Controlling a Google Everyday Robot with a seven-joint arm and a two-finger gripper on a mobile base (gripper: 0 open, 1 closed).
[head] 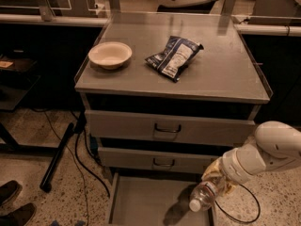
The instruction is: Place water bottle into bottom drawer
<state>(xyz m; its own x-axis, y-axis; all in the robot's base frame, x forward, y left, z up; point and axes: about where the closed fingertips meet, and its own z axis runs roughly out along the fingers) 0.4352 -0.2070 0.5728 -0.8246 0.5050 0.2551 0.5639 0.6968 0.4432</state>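
The water bottle [203,196] is a small clear plastic bottle with a white cap. It hangs tilted, cap down and to the left, over the right side of the open bottom drawer [146,204]. My gripper [217,180] is shut on the bottle's upper end, at the lower right of the view, on a white arm that comes in from the right. The drawer is pulled out and shows a flat grey floor with the bottle's shadow on it.
Two upper drawers [164,128] with loop handles are closed. On the cabinet top lie a pale bowl [110,54] and a dark blue-and-white snack bag [173,56]. Black cables [82,168] and a dark pole lie on the floor at left. Shoes [14,206] show at the lower left.
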